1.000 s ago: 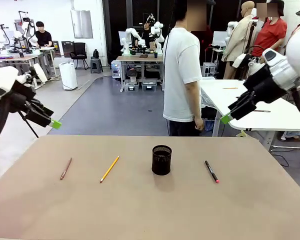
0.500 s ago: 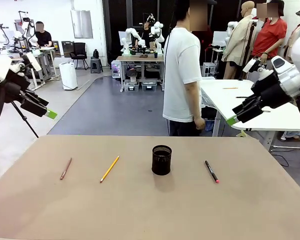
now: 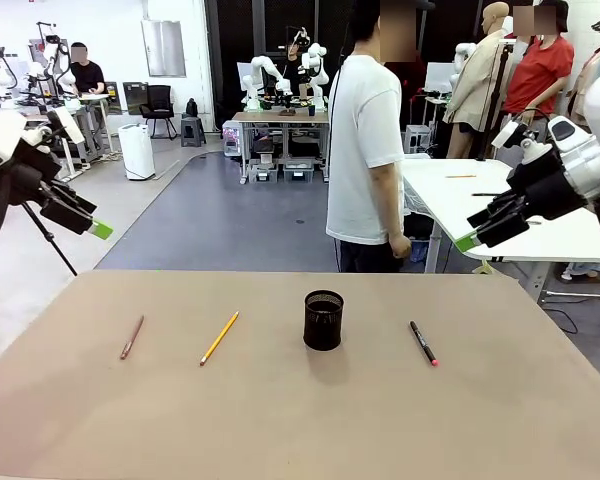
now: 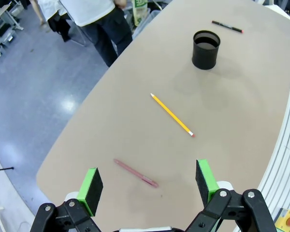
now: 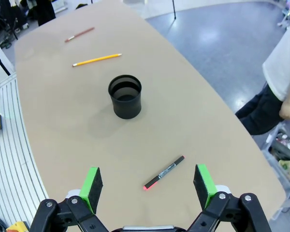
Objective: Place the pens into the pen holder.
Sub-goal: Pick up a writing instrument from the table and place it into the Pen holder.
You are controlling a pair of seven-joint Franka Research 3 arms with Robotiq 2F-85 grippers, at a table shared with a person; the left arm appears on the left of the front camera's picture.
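Three pens lie apart on the brown table: a reddish-brown pen at the left, a yellow pencil beside it, and a black marker with a red tip at the right. Between pencil and marker the black mesh pen holder stands upright. My left gripper hangs open high above the table's left edge, over the reddish-brown pen. My right gripper hangs open high at the right, above the marker. Both hold nothing. The wrist views also show the pencil and holder.
A person in a white shirt stands side-on at the table's far edge, hand hanging by the hip. A white table stands behind at the right. The near half of the brown table is bare.
Both arms have drawn outward: the left gripper moved up and left, the right gripper slightly right. Pens and holder have not moved.
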